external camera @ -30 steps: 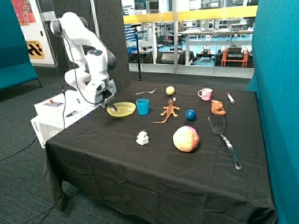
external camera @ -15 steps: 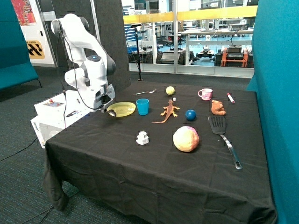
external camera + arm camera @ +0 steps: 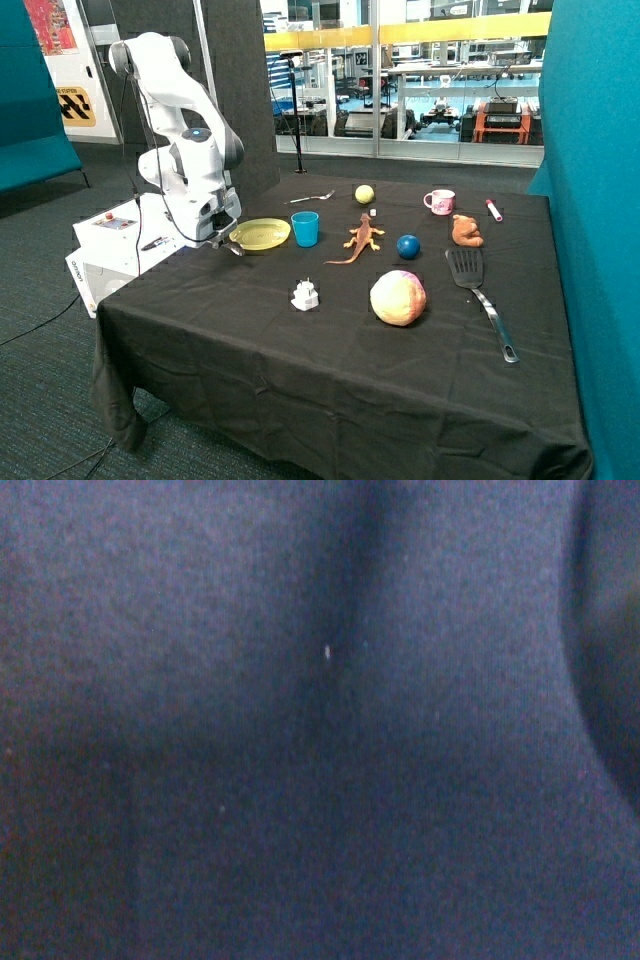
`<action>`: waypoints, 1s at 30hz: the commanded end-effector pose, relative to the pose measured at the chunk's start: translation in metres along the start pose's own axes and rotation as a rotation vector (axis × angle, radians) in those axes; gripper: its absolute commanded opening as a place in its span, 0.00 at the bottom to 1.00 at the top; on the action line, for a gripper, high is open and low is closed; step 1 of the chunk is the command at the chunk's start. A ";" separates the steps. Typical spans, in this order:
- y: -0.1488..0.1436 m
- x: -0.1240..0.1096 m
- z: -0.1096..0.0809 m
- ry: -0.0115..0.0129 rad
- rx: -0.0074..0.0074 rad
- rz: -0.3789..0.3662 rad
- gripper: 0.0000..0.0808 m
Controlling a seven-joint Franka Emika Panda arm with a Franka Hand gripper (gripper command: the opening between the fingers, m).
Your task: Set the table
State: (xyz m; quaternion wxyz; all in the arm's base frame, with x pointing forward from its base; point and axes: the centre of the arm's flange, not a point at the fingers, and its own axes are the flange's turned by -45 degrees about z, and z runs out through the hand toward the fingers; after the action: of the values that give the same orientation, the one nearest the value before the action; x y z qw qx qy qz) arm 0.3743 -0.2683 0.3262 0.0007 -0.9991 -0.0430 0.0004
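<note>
The gripper (image 3: 228, 243) is hanging low over the table (image 3: 330, 340), just left of the yellow plate (image 3: 260, 234); I cannot tell whether it is holding anything. The wrist view is showing dark cloth and a dark, curved object at the right edge. The blue cup (image 3: 305, 228) is sitting right of the plate, the fork (image 3: 312, 198) farther back. Whatever it is reaching for, it should be lowering slowly and squarely, staying clear of the plate rim
</note>
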 end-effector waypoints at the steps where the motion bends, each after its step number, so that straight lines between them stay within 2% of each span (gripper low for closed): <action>1: 0.003 -0.006 0.009 0.0006 -0.0013 -0.010 0.00; 22: -0.013 0.015 0.024 0.0007 -0.0013 0.014 0.00; 30: -0.006 0.018 0.025 0.0007 -0.0013 0.027 0.00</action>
State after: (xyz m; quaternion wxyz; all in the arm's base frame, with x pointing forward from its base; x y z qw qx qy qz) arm 0.3849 -0.2580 0.3039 0.0000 -0.9993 -0.0366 -0.0020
